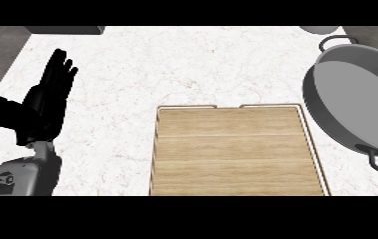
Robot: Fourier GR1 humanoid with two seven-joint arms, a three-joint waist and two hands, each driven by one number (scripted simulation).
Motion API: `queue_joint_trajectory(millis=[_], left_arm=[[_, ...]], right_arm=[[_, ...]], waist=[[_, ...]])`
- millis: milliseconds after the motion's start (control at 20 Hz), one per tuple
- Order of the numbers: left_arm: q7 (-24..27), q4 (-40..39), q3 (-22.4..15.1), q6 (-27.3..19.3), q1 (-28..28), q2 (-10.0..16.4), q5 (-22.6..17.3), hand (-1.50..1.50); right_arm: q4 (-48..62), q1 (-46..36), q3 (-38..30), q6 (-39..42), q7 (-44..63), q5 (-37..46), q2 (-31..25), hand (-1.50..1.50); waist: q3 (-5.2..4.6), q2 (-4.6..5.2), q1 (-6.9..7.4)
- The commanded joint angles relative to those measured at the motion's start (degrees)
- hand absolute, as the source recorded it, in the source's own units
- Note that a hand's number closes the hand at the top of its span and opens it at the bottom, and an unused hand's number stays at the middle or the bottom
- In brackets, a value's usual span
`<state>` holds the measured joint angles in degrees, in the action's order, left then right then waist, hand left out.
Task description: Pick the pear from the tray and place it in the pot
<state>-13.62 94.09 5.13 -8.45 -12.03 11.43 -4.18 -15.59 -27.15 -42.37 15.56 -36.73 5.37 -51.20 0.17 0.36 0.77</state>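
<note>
Black left hand [48, 100] rests open at left, holding nothing; rectangular wooden tray [236, 153] and round grey metal pot [347, 98], right, show no pear, presumably light, smooth, best grasped around its belly.

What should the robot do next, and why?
Probably pause and look for the pear first. None shows on the tray or in the part of the pot in view. The left hand rests open at the left, holding nothing, and the right hand is out of view.
</note>
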Motion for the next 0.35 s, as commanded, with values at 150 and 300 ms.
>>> queue_joint_trajectory(millis=[150,300], left_arm=[[2.1,-0.8,1.8,2.8,1.6,0.7,-2.0,0.0],[1.8,-1.9,1.4,1.8,0.6,0.2,-0.6,0.0]], right_arm=[[3.8,4.7,-0.6,5.9,-4.2,-1.3,-4.8,-1.5],[3.6,3.8,0.5,6.7,-3.9,-0.9,-5.6,-1.5]], waist=[[0.04,0.03,0.05],[0.04,0.05,0.06]])
